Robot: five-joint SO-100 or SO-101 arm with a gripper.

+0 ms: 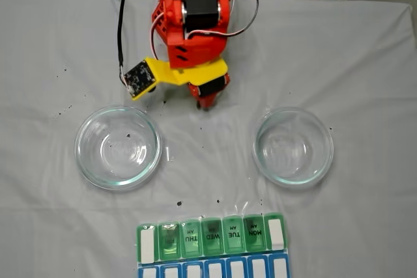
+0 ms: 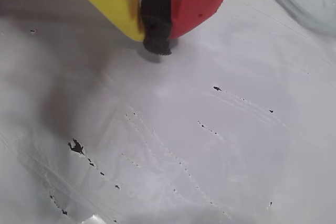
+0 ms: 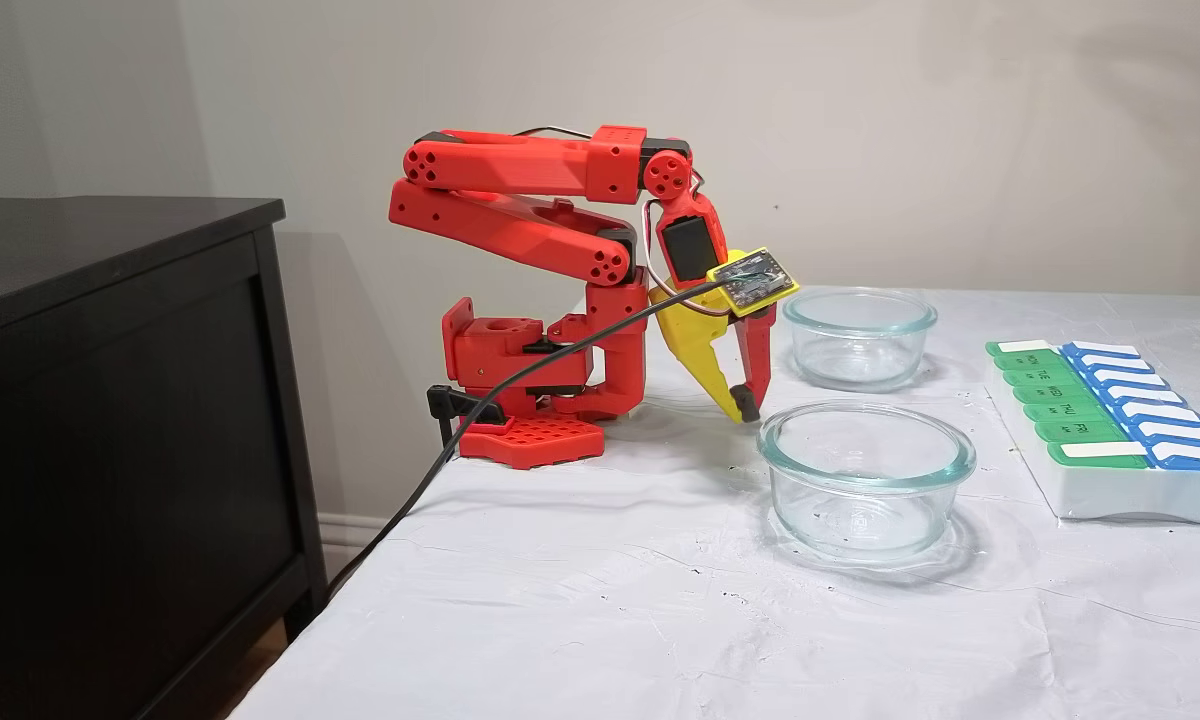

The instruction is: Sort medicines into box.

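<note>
Black specks [image 2: 76, 146] litter the white table [image 2: 220, 171] under a pincer [image 2: 156, 35] pinched shut on nothing.
Both glass dishes [image 1: 118, 147] [image 1: 293, 146] look empty; one box [image 1: 212, 236] sits at the table edge, lids down; no loose pills seen, so sorting seems finished or unstarted.

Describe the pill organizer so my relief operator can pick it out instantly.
In a fixed view from above, start at the red arm at the top; two round glass dishes sit below it. Below those, at the bottom edge, lies the pill organizer: flat, rectangular, with green day-marked lids above a blue row.
</note>
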